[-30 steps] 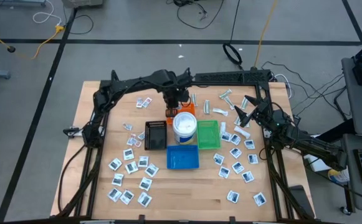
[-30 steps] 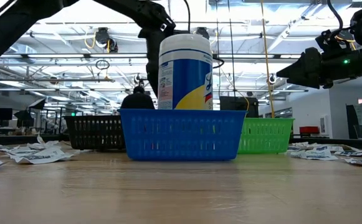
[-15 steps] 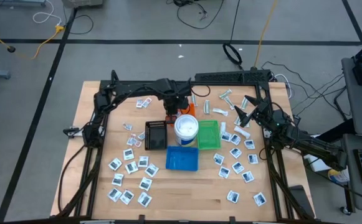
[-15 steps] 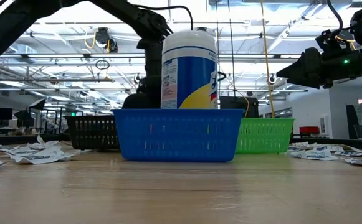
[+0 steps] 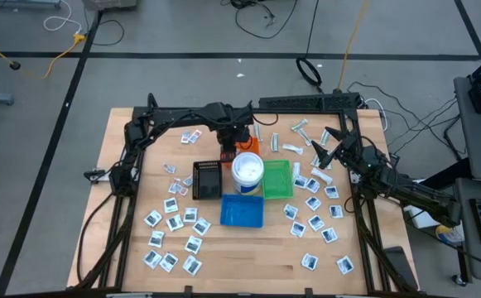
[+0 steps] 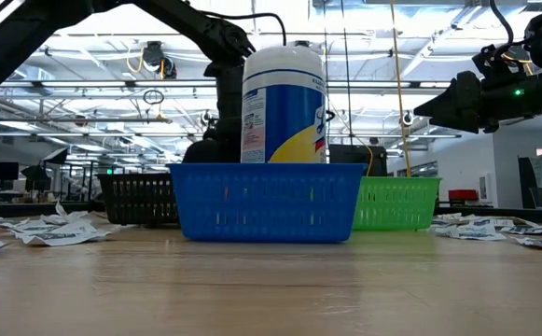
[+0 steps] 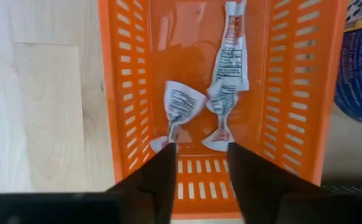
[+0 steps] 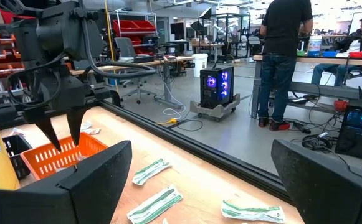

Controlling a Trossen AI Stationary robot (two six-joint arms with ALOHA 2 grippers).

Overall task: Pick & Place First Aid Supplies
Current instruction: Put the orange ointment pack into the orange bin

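The left gripper (image 5: 233,142) hangs over the orange tray (image 5: 249,146), a little above the centre of the high view. In its wrist view its two dark fingers (image 7: 157,180) stand partly apart with nothing between them. Below them, three crumpled packets (image 7: 182,107) lie on the floor of the orange tray (image 7: 121,93), two small and one longer with red print. So I judge that the step in hand is the release: a packet is dropped into this tray and the pincer holds nothing.

The right gripper (image 5: 326,147) waits at the right side of the high view, above the scattered packets (image 5: 313,203), and its fingers (image 8: 93,174) are spread wide and empty.

Many first aid supplies lie on the wooden table (image 5: 257,257): white squares in the lower left and in the right part of the high view, and pale strips (image 5: 300,127) near the upper centre. The white tub (image 5: 247,169) stands between the trays.

The next move, I think, calls for lifting the left arm straight out of the tray, then going to a loose packet and opening wider over it.
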